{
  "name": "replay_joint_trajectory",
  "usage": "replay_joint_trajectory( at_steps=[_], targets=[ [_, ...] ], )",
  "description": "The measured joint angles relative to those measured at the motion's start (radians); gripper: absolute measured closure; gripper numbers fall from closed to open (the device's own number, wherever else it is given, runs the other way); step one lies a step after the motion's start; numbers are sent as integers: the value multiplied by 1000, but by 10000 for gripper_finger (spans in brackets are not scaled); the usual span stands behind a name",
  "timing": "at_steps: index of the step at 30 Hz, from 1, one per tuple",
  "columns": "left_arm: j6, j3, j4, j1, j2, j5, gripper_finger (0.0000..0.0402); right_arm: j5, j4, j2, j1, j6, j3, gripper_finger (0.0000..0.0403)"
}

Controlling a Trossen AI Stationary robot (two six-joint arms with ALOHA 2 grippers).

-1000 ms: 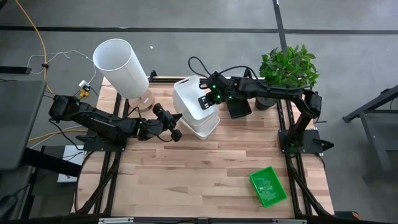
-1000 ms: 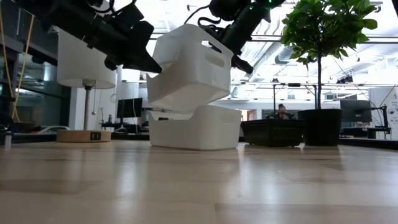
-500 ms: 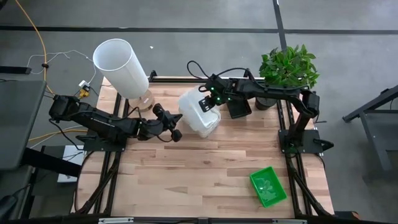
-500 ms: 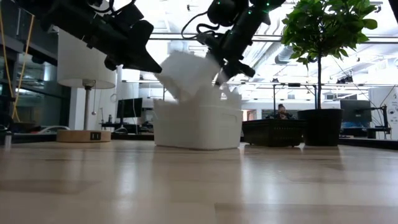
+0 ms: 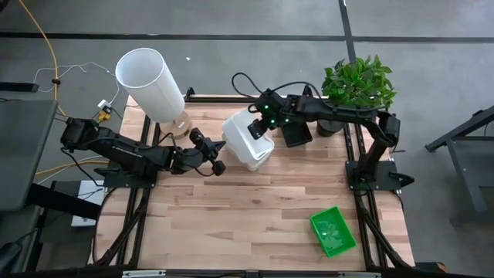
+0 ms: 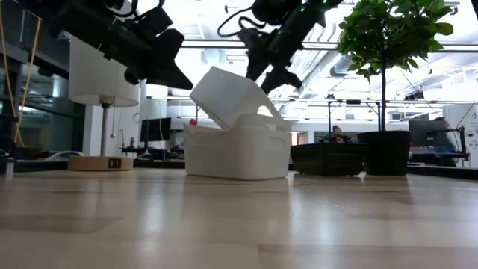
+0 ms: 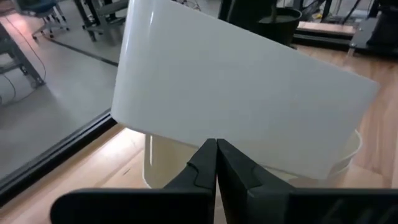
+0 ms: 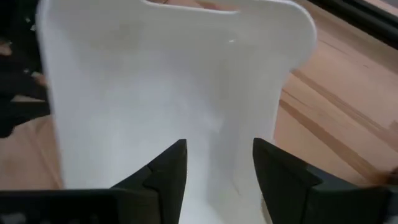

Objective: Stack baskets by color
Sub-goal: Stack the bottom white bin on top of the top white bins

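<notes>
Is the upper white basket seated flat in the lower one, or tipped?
Tipped. The upper white basket leans at an angle, one end inside the lower white basket, the other raised.

Right claw (image 5: 257,131) open, raised mid-table; left claw (image 5: 220,157) shut, hovering beside it.

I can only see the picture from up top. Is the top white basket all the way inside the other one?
Observer: No. From table height, the upper white basket is tilted. One end is down in the lower white basket and the other sticks up.
Operator: Is the right claw squeezing it?
Observer: No. Its wrist camera shows the right gripper with fingers apart.
Operator: And the left claw?
Observer: The left gripper is shut on nothing and points at the baskets.
</notes>
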Motion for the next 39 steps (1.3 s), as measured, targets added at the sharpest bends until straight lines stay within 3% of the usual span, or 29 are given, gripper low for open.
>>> replay_joint_trajectory(
  at_steps=[4, 10, 12, 18, 24, 32, 35, 39],
  targets=[
    [71, 0, -3, 0, -41, 0, 401, -56, -41, -43, -11, -38, 0, 233],
    [127, 0, -20, 0, -191, 101, 401, -309, -7, -71, 21, -81, 0, 233],
    [124, 0, -38, 0, -251, 161, 401, -301, 26, -66, 47, -81, 0, 233],
    [71, 0, -56, -1, -451, 334, 401, -131, 107, -27, 83, -64, -1, 233],
    [-3, 0, -59, -1, -581, 433, 401, -176, 135, 7, 83, -45, -1, 233],
    [-15, 0, -59, -2, -607, 447, 401, -182, 159, 58, 101, -26, -1, 235],
    [-25, 0, -59, -1, -606, 447, 401, -181, 158, 58, 106, -25, -1, 263],
    [-38, 0, -59, -2, -606, 447, 401, -194, 164, 49, 111, -34, -1, 371]
  ],
)
